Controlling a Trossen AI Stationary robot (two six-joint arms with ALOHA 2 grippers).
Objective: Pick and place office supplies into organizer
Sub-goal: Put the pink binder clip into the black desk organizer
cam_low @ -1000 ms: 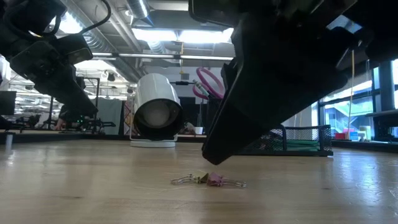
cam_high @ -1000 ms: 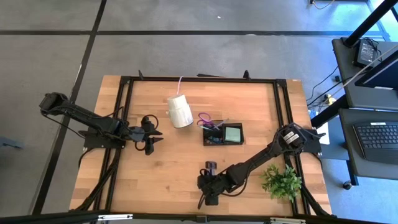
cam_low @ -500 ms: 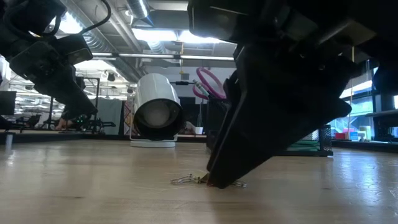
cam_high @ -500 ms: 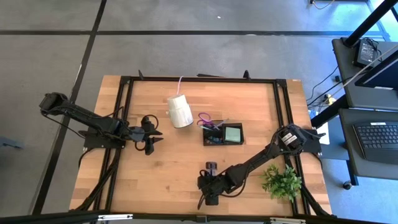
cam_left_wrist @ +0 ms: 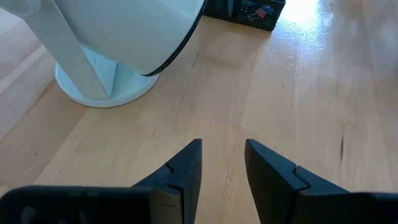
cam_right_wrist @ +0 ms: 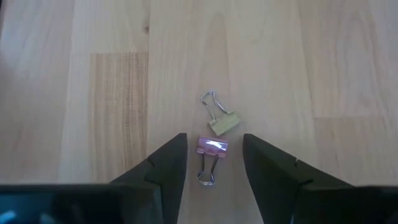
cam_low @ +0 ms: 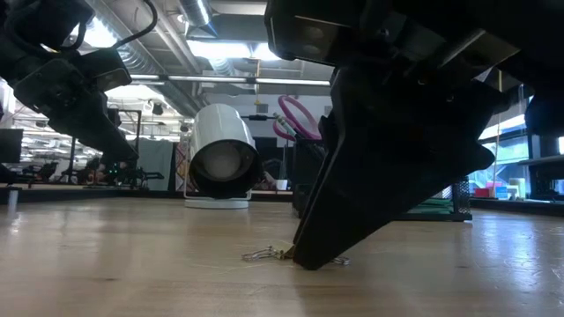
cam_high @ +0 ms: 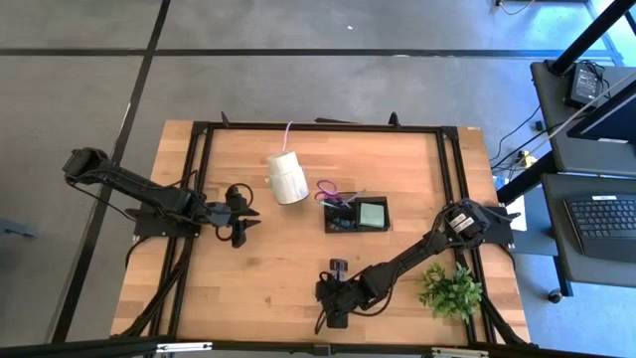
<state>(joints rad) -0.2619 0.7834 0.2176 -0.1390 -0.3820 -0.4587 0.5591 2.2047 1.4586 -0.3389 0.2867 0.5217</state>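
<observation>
So we're looking at the right gripper down low at the near edge of the wooden table, fingers apart and straddling a little pink binder clip. Nothing's pinched yet, the clip sits on the wood in the gap between the two fingertips. Just beyond it, touching or nearly so, lies a gold binder clip with its wire handle pointing away from the gripper. In the low view the gripper's tip comes right down to the tabletop over the clips, hiding most of them.

The organizer is well apart from there, farther back and near the middle of the table. We can see the mint-green sticky-note pad in its right compartment and the purple-handled scissors poking out at its far left corner.

The left gripper hangs on the left side of the table, jaws released and empty, just beside the white desk lamp. A green plant sits at the near right corner
</observation>
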